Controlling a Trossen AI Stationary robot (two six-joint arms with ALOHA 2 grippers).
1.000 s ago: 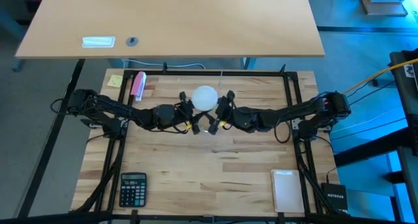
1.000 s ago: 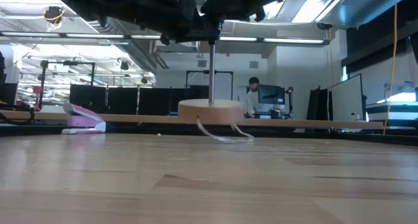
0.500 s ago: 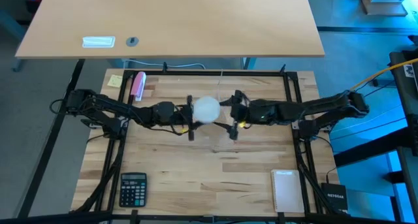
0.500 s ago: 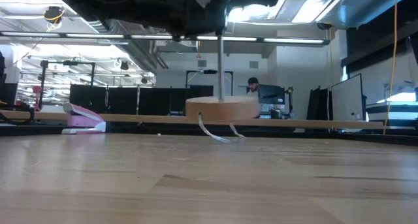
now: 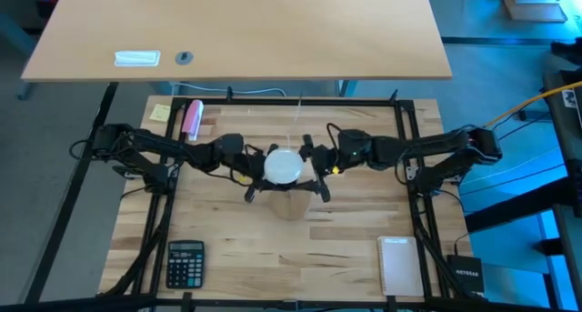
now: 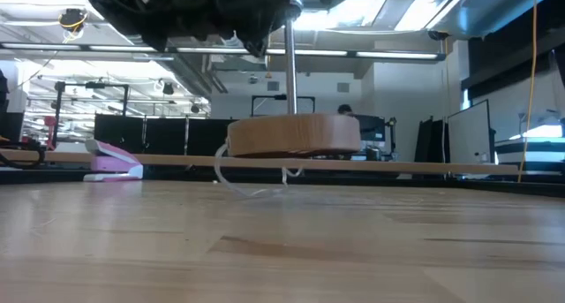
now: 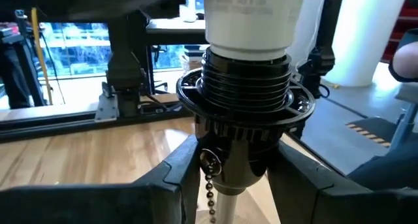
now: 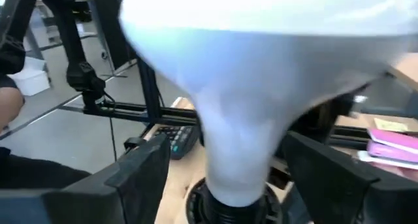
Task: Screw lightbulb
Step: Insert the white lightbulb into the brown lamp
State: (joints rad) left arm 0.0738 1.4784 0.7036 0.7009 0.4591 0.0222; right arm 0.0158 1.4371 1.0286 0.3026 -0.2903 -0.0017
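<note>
A small lamp is held above the table's middle. It has a round wooden disc (image 6: 294,135), a thin metal rod (image 6: 290,64) and a black ribbed socket (image 7: 245,100). The white lightbulb (image 5: 283,165) stands upright with its neck (image 7: 255,21) in the socket. My left gripper (image 5: 257,174) comes in level from the left and is shut on the socket. My right gripper (image 5: 316,171) comes in level from the right and is open. Its fingers (image 8: 140,175) stand on either side of the bulb's narrow neck (image 8: 238,159), with a gap showing on each side. My left gripper pinches the socket's lower body (image 7: 196,160), just under the ribbed collar, between its two fingers. The fingers come level from the table's left. The lamp stands upright in the hold, with its disc clear of the table and its pale cord (image 6: 256,186) trailing down onto the wood.
A calculator (image 5: 185,262) lies near the front left and a white pad (image 5: 398,265) near the front right. A pink stapler (image 5: 192,118) and a yellow note (image 5: 161,113) sit at the far left. Black frame rails (image 5: 414,148) border the table.
My left gripper has swung about and carried the lamp toward the table's near edge; the disc now hangs closer. My right gripper drew away to the right, then came back level to the bulb, also turned about.
</note>
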